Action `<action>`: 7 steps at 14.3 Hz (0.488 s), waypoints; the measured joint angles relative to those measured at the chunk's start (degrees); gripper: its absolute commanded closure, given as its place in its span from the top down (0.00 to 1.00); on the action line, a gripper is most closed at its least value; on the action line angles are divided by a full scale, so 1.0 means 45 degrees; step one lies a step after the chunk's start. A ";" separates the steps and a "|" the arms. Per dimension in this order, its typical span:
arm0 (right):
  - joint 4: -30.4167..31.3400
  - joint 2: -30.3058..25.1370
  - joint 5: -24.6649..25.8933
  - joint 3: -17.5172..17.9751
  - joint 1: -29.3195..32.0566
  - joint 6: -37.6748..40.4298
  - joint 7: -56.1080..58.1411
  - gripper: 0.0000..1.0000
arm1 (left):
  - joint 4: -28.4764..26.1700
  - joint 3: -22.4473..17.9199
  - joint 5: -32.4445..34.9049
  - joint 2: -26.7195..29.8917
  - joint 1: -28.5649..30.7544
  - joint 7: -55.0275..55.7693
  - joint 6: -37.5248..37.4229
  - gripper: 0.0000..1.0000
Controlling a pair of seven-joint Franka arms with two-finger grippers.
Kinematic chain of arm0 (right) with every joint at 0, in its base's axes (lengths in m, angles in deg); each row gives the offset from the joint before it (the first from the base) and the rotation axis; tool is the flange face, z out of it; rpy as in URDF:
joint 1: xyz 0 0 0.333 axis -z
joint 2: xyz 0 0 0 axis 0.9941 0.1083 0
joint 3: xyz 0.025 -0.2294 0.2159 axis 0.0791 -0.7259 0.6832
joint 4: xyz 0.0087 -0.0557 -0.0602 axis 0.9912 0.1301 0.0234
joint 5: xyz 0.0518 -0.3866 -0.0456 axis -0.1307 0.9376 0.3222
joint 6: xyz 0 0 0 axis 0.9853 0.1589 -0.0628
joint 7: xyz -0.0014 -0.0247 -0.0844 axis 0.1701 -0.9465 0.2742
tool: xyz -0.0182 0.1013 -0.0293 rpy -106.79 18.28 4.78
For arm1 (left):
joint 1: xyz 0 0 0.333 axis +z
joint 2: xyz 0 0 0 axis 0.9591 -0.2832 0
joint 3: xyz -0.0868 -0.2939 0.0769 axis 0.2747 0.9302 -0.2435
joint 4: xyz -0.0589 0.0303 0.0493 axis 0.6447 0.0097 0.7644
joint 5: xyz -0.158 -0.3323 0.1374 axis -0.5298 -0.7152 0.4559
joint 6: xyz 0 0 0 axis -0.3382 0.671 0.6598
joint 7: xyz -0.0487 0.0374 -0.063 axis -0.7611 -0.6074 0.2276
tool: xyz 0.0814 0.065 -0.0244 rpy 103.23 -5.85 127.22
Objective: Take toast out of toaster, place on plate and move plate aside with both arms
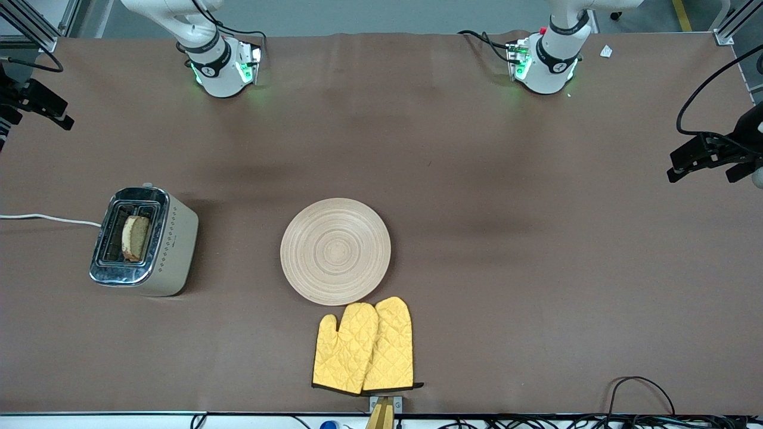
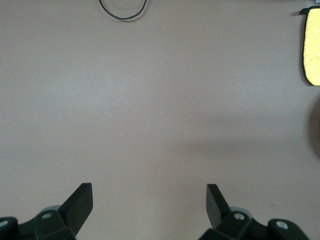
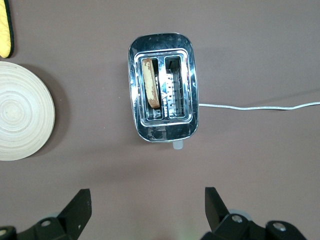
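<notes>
Brown cloth covers the whole table [image 1: 453, 179] in the front view; the toaster [image 1: 146, 241] stands toward my right arm's end with the toast [image 1: 135, 238] upright in one slot, the plate [image 1: 335, 251] sits bare at the middle, and a pair of yellow oven mitts [image 1: 365, 347] lies just beside it, nearer the front camera; the bases of my arms show along the top edge, and both hands are in this view, at the sides. From my left wrist, my left gripper [image 2: 149, 204] hangs spread wide and empty over bare cloth, a mitt's edge [image 2: 312, 46] at the corner; this arm waits. From my right wrist, my right gripper [image 3: 148, 206] is wide open, holding nothing, high over the cloth just beside the toaster [image 3: 163, 87]; the toast [image 3: 151, 83] leans in one slot, the plate [image 3: 22, 117] off beside it. My worry: the slot is narrow, so a finger may strike the chrome rim and shove the toaster, or pinch only crust and drop the slice short of the plate.
</notes>
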State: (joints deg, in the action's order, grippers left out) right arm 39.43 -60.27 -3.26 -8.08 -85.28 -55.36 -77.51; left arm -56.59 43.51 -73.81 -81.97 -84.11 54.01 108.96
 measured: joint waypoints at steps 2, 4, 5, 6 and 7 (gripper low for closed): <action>-0.0704 0.0619 -0.0263 -0.0019 0.0016 0.0434 -0.0011 1.00 | 0.0071 0.1505 0.0721 -0.0135 0.0997 0.0558 -0.0603 1.00; -0.1855 0.1904 -0.0399 -0.0033 0.0049 0.0817 -0.0011 1.00 | 0.0283 0.2880 0.1114 -0.0465 0.1717 0.1140 -0.0510 1.00; -0.2208 0.2389 -0.0413 -0.0033 0.0055 0.0874 -0.0011 1.00 | 0.0368 0.3014 0.1177 -0.0571 0.1731 0.1278 -0.0488 1.00; -0.2426 0.2694 -0.0419 -0.0033 0.0060 0.0932 -0.0010 1.00 | 0.0433 0.3059 0.1185 -0.0612 0.1727 0.1319 -0.0481 1.00; -0.2552 0.2841 -0.0421 -0.0033 0.0060 0.1029 -0.0010 1.00 | 0.0506 0.3075 0.1186 -0.0610 0.1737 0.1319 -0.0481 1.00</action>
State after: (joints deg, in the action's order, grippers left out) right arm 27.95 -47.49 -5.15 -8.23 -85.01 -50.74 -77.56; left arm -54.31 57.35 -68.48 -84.72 -76.29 59.94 106.79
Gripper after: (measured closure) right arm 0.000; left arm 0.000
